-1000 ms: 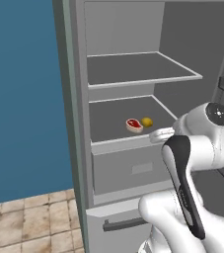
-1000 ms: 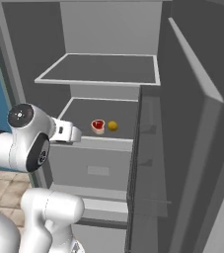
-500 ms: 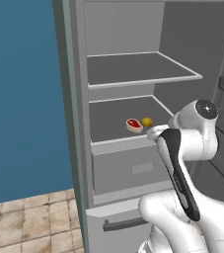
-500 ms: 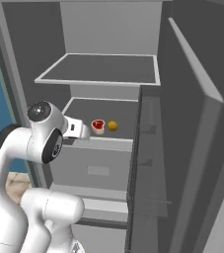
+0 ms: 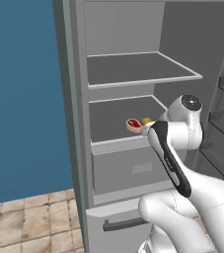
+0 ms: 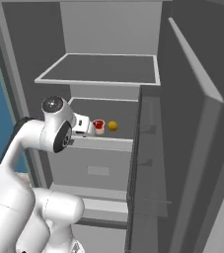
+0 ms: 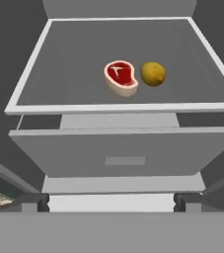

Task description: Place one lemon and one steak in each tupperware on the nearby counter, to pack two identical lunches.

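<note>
A red steak [image 7: 121,77] with a pale fat rim lies on the lower fridge shelf [image 7: 118,107], and a yellow lemon [image 7: 153,73] sits right beside it. Both also appear in the base views: steak [image 5: 132,124] [image 6: 98,125], lemon [image 5: 146,120] [image 6: 113,126]. My gripper [image 6: 91,129] hovers at the shelf's front edge, just short of the steak. In the hand view its fingertips [image 7: 36,201] stand wide apart, so the gripper [image 7: 111,202] is open and holds nothing. The tupperware and the counter are out of view.
The fridge stands open, with an upper shelf [image 5: 143,69] above and a closed grey drawer [image 7: 126,153] below the food shelf. The open fridge door [image 6: 182,148] stands close on the right. A blue wall [image 5: 19,99] and tiled floor [image 5: 29,222] lie to the left.
The arm has swung forward and up toward the lower shelf, bringing the hand close to the steak. Steak and lemon have not moved.
</note>
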### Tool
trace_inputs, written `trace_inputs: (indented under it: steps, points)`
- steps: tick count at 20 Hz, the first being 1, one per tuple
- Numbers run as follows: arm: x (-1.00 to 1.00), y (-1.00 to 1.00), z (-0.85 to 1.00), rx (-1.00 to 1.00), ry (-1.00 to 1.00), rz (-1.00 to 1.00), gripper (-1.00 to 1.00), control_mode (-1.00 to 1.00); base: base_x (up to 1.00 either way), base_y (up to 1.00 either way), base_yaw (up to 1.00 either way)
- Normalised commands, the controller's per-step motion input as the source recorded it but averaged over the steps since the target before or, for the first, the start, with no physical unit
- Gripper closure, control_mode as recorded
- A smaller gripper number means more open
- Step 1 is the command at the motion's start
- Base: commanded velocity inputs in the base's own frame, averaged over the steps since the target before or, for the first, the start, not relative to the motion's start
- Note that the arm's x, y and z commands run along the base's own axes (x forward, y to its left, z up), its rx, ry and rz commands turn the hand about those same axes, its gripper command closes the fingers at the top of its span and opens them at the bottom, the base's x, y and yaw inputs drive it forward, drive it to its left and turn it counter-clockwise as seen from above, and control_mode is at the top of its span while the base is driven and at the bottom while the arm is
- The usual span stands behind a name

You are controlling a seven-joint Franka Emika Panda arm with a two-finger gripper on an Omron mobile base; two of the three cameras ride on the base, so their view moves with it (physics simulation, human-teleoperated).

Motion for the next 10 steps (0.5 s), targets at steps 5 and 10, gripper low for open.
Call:
trace_inputs:
  steps: [5,10]
  points:
    - [0.41,0.00,-0.38,0.00,0.00,0.00,-1.00,-1.00,0.00,0.00,0.00]
    - [0.44,0.00,-0.22,0.00,0.00,0.00,-1.00,-1.00,0.00,0.00,0.00]
